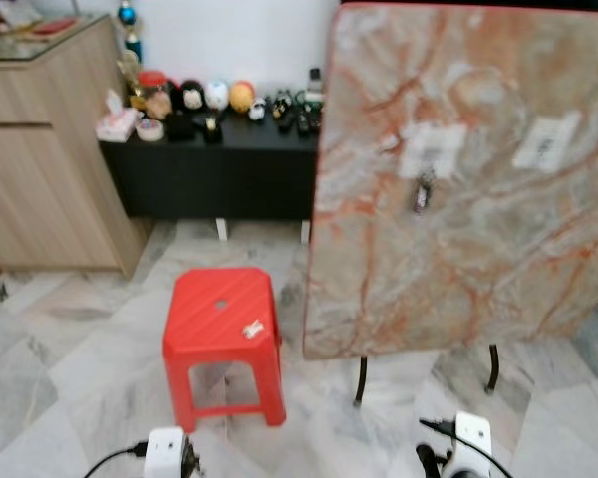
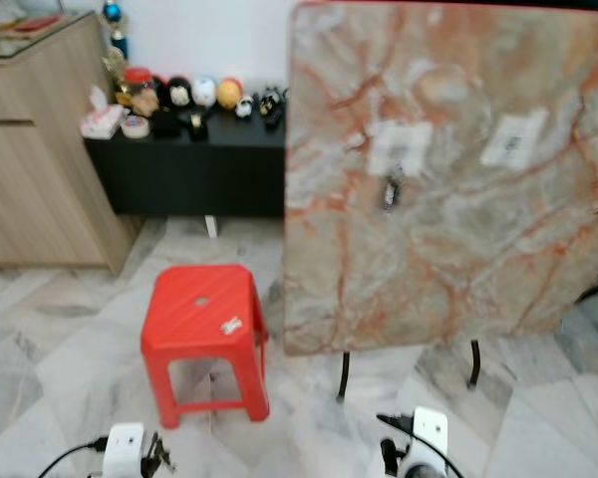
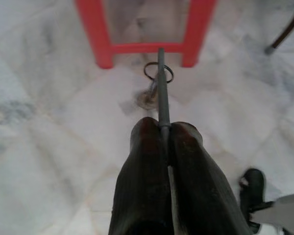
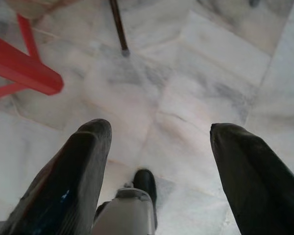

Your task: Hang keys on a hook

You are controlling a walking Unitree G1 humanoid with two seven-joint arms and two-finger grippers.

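The left gripper (image 3: 165, 128) hangs low over the pale marble floor (image 1: 70, 368), its two black fingers pressed together on the keys (image 3: 158, 83): a thin grey shaft sticks out from between the fingertips, with a ring and a blurred roundish piece dangling past it, just short of the legs of the red plastic stool (image 1: 223, 334). The right gripper (image 4: 159, 142) also hangs low, its fingers spread wide with bare floor showing between them, a red stool leg to one side and a thin dark table leg (image 4: 118, 27) beyond. In the head views the stool stands on the floor ahead of the robot and a little to its left, with a small white sticker on its seat. Just right of the stool, a large marble-patterned tabletop (image 1: 468, 179) is tipped up on edge on dark metal legs, its orange-veined face turned toward the camera; two pale rectangular patches sit on it, and a small dark object (image 1: 423, 191) hangs below the left patch (too blurred to tell whether it is a hook or something hung on one). Behind, a low black cabinet (image 1: 219, 169) against the white wall carries a row of small figurines, a tissue box and bottles, and a light wooden cabinet (image 1: 45, 149) stands at the far left.
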